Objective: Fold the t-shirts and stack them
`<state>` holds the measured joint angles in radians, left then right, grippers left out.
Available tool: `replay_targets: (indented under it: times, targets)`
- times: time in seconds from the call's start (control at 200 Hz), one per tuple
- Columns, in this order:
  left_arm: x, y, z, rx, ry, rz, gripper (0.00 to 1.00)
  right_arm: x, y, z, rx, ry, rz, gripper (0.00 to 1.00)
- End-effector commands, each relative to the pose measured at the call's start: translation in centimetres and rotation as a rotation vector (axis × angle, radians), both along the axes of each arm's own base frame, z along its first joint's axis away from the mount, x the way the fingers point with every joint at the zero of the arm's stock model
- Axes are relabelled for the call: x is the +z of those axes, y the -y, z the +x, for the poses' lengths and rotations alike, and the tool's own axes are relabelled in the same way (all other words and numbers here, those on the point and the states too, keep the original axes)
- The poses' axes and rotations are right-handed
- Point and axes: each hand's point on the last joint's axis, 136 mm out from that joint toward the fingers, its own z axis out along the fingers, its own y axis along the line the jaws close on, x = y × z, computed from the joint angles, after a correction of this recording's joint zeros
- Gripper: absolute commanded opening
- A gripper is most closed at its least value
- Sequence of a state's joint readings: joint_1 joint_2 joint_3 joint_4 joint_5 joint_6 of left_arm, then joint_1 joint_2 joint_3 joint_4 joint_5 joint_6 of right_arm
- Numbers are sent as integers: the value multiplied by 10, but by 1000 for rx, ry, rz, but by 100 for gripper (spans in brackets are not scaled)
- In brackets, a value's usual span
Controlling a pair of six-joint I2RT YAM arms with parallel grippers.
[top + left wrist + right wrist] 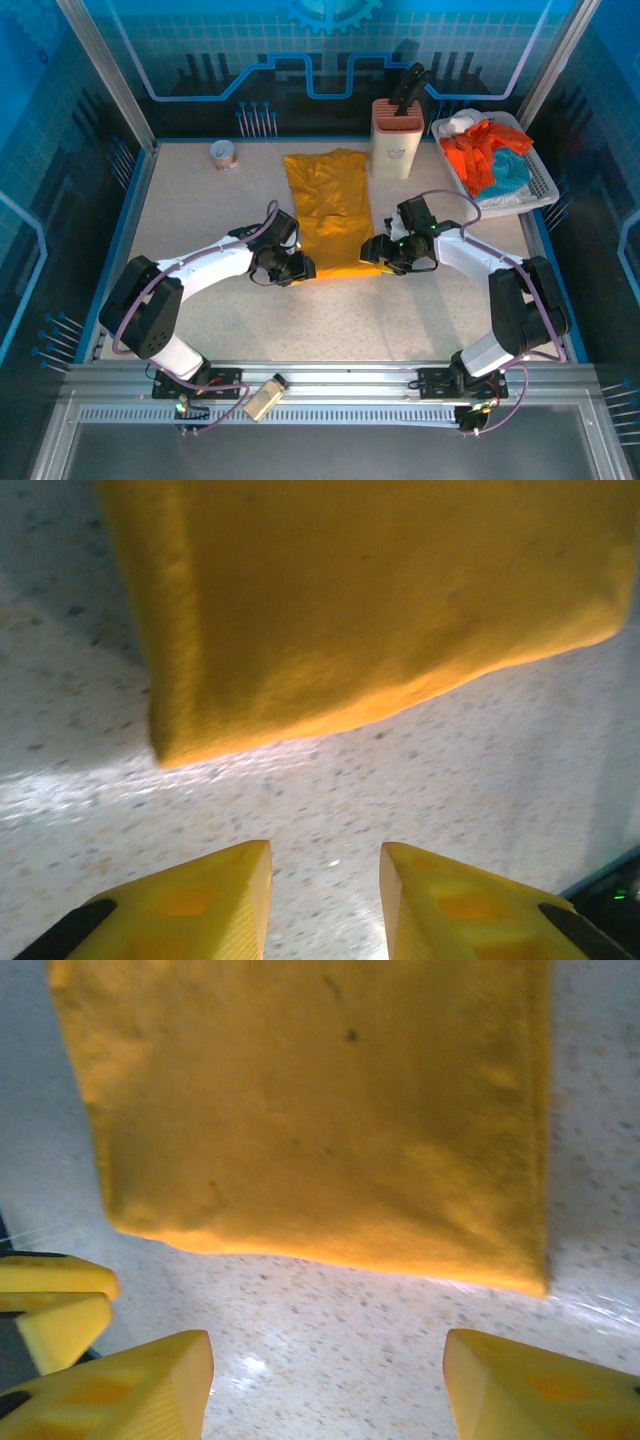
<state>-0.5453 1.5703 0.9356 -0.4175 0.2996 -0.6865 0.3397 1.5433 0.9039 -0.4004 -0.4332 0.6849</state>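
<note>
A golden-yellow t-shirt (pixel 330 205), folded into a long strip, lies in the middle of the table. Its near edge (pixel 380 600) shows in the left wrist view, and in the right wrist view the same yellow cloth (pixel 320 1120) lies flat. My left gripper (pixel 300 268) sits at the strip's near left corner, jaws (pixel 326 870) apart over bare table, just short of the cloth. At the near right corner my right gripper (pixel 372 250) stands open wider (pixel 328 1365), with nothing between its fingers. Orange-red (pixel 475 150) and teal (pixel 510 168) t-shirts lie crumpled in a basket.
The white basket (pixel 540 185) stands at the back right. A beige knife block (pixel 393 140) stands right beside the yellow shirt's far right corner. A small cup (pixel 223 154) sits at the back left. A tan object (pixel 265 397) lies on the front rail.
</note>
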Motion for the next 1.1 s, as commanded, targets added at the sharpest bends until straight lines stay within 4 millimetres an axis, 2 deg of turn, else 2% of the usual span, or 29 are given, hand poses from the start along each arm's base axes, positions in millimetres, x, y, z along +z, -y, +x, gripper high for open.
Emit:
replay_targets:
  times: [0.0,0.125,0.25,0.36,0.37,0.41,0.59,0.725,0.891,0.991,1.096]
  targets:
    - [23,27,22,11,48,-126,35,20,-24,14,-5,38,112,65]
    - [9,39,36,2,35,-137,35,14,-42,25,-22,30,183,66]
    - [-14,42,44,8,3,-115,34,-4,-47,31,-30,18,178,65]
    - [-34,34,41,20,-23,-70,33,-21,-41,31,-46,-2,160,65]
    - [-36,33,40,20,-24,-66,33,-29,-38,25,-49,-20,151,65]
    - [-43,28,37,22,-27,-45,33,-39,-33,21,-54,-32,135,65]
    - [-73,-2,23,37,-75,26,32,-69,-11,10,-71,-71,62,65]
    - [-79,-17,14,43,-90,36,32,-82,1,1,-68,-79,7,65]
    - [-83,-34,2,46,-110,39,32,-88,7,-2,-63,-77,-7,64]
    - [-82,-39,-11,56,-134,-9,32,-82,7,1,-62,-55,5,65]
    - [-72,-41,-19,58,-136,-50,34,-69,4,5,-44,-23,24,65]
